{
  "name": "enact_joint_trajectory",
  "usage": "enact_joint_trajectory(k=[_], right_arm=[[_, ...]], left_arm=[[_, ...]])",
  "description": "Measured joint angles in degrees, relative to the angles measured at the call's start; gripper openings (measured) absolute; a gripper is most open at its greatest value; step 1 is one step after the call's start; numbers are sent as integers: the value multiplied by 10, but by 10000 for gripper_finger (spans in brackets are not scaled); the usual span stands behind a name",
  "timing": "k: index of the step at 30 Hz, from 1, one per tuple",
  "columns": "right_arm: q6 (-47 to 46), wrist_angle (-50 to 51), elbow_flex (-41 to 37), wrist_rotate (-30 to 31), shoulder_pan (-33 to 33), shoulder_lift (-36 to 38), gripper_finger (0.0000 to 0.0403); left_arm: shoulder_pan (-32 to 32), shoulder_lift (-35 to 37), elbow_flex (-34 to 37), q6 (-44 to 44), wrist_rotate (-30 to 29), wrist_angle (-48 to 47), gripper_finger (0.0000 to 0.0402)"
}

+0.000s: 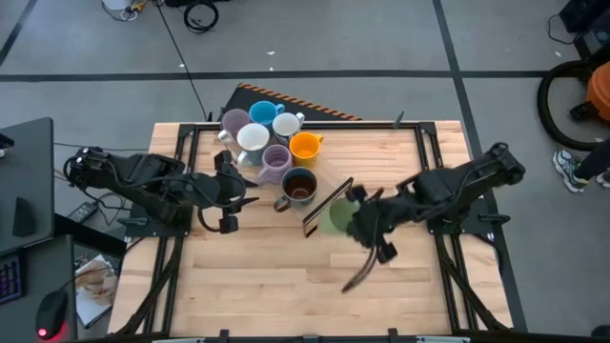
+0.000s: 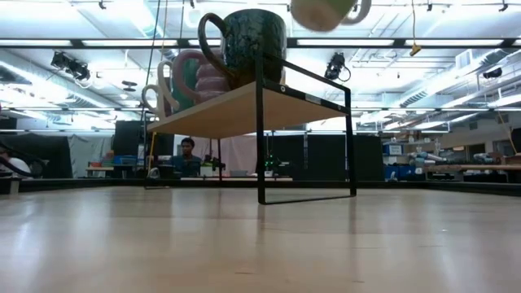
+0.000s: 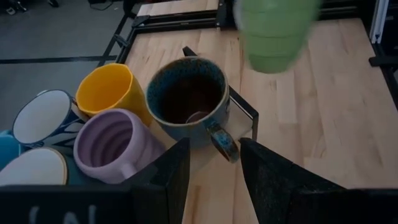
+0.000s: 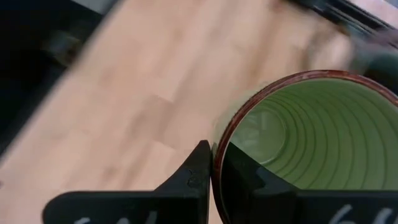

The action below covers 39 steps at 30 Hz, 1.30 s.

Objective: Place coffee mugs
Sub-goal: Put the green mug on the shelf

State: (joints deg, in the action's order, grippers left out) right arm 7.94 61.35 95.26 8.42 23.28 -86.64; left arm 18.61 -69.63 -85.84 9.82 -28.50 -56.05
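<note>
A raised wooden shelf on black legs bears several coffee mugs: lilac, orange, white, blue and, at its right end, a speckled teal one. My right gripper is shut on a green mug, held high beside the shelf's right end. My left gripper stands open just left of the speckled teal mug. That mug's handle points at the gap between the fingers, and I see no touch. My right gripper pinches the green mug's rim, one finger inside the mug and one outside its wall. The fingers come slanting down from the table's right side. The mug is lifted clear of table and shelf, its mouth turned toward the wrist.
Black frame rails run along the table's sides. Bare wooden tabletop lies between the shelf and the near edge. A person sits in the room beyond the table.
</note>
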Motion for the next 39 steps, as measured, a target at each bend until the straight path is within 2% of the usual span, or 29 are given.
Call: enact_joint_trajectory(k=[7,13,21,31,39], right_arm=[[21,38,0,30,-91,16,28],[72,50,0,18,-175,5,28],[116,43,0,-76,-262,-8,28],[154,39,0,-155,-299,-42,28],[178,47,2,-156,-303,-66,28]], left_arm=[[0,0,0,0,-4,0,148],[-1,0,0,0,-14,0,148],[-1,0,0,16,-15,0,148],[-2,0,0,20,-15,0,148],[-2,0,0,20,-15,0,148]])
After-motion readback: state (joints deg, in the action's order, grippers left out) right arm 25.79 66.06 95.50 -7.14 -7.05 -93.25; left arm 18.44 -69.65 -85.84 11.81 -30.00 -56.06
